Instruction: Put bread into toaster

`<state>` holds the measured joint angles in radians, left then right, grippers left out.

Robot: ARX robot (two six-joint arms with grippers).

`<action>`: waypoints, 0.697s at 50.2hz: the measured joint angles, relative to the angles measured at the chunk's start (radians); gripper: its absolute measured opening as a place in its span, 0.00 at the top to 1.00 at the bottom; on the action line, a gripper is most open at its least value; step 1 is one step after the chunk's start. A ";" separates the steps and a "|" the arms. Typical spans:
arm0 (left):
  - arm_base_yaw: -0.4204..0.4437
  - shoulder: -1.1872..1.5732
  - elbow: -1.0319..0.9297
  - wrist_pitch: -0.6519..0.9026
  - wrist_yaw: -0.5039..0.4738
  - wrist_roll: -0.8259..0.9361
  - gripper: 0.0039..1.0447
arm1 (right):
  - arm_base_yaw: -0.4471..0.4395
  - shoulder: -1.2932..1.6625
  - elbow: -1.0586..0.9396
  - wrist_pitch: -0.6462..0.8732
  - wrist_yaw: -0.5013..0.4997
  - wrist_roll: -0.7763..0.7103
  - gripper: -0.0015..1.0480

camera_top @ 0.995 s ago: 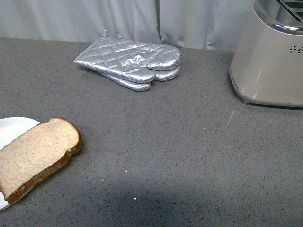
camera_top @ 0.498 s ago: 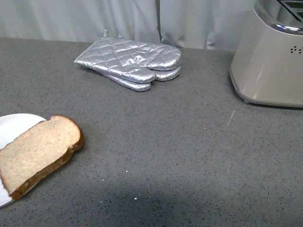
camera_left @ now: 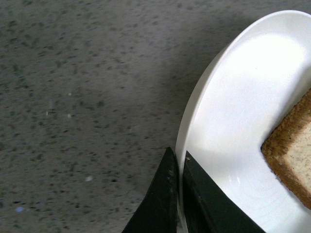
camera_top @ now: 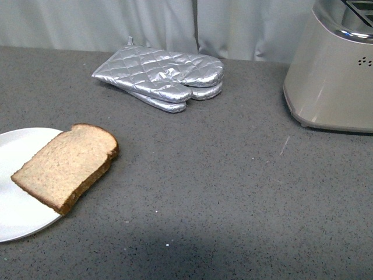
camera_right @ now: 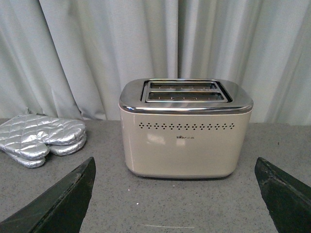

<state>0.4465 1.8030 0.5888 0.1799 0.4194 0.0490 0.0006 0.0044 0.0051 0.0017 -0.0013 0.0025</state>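
as left claw (camera_left: 178, 155) pinches plate (camera_left: 233, 97), toaster (camera_top: 332, 76) sits cropped.

Open tabletop (camera_top: 233, 192) in front and left of toaster (camera_top: 332, 76); stacked oven mitts (camera_top: 160, 79) well left, against curtain (camera_top: 87, 23); clear space above slotted top; plate (camera_top: 23, 210) far left.

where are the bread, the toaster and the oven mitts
bread (camera_top: 67, 166): front view, centre of its top face.
toaster (camera_right: 184, 145): right wrist view, middle of its beige side.
oven mitts (camera_top: 157, 73): front view, quilted back of the upper mitt.
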 joint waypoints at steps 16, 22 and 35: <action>-0.165 -0.118 -0.039 -0.016 0.036 -0.126 0.97 | 0.000 0.000 0.000 0.000 0.000 0.000 0.09; -0.233 -0.125 -0.048 0.000 0.029 -0.163 0.97 | 0.000 0.000 0.000 0.000 0.000 0.000 0.09; -0.422 -0.068 -0.029 0.082 -0.027 -0.278 0.97 | 0.000 0.000 0.000 0.000 0.000 0.000 0.09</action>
<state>0.0242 1.7355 0.5602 0.2623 0.3923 -0.2287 0.0006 0.0044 0.0051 0.0017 -0.0013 0.0025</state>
